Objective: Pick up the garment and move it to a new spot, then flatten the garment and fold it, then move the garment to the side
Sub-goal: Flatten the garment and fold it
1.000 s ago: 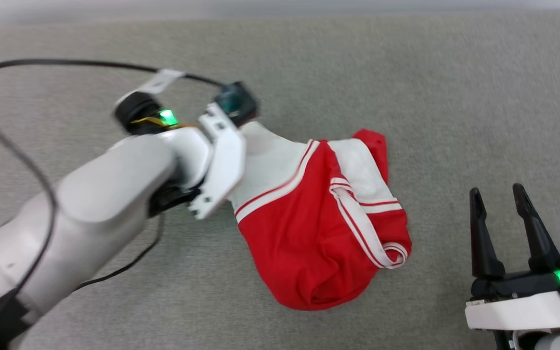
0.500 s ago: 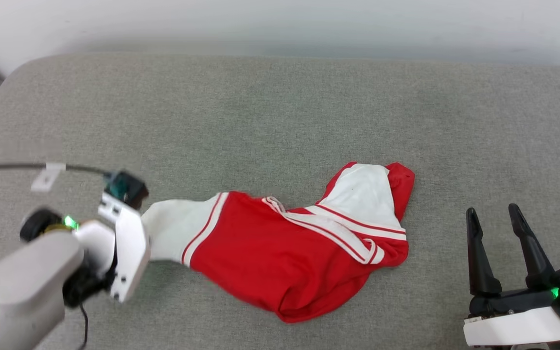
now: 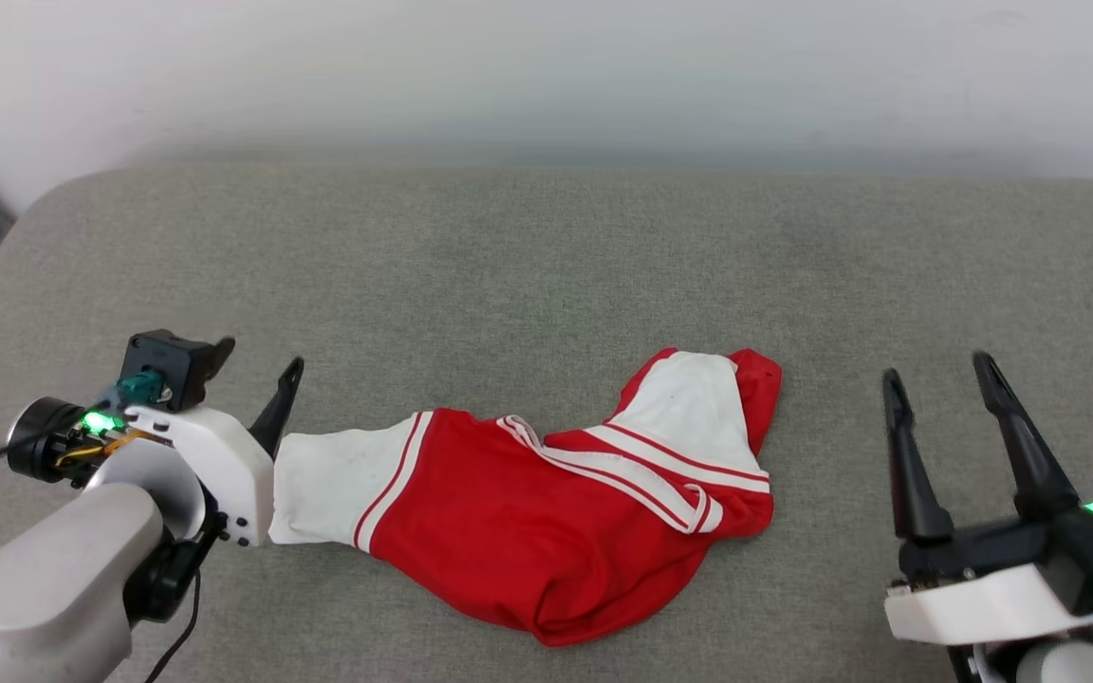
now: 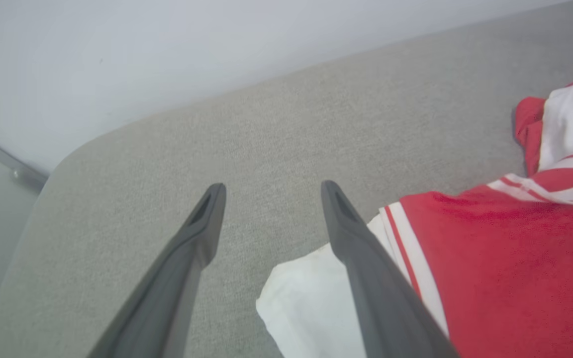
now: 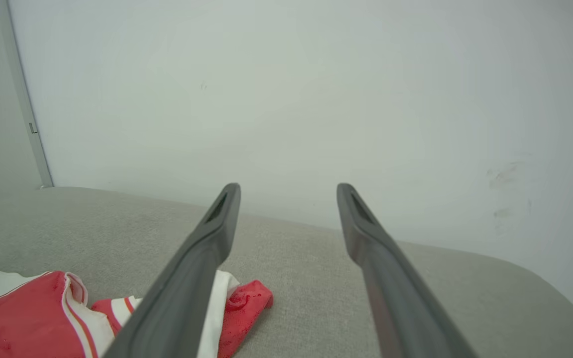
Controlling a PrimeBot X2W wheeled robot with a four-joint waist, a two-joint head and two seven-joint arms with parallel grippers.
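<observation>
I can read no text, label, brand, number or sign in any of my views. The red jersey (image 3: 527, 541) lies crumpled on the grey cushion, and the cloth turned toward my cameras is plain red and white with striped trim. It shows no legible lettering.

A grey fabric-covered counter (image 3: 546, 247) with rounded corners stands with its far edge against a plain, pale wall (image 3: 546, 76). Beyond the counter's left corner, 1 thin grey strip (image 5: 28, 114) runs up the wall. Faint scuff marks (image 5: 503, 176) show on the wall farther right. The light is soft and even.
</observation>
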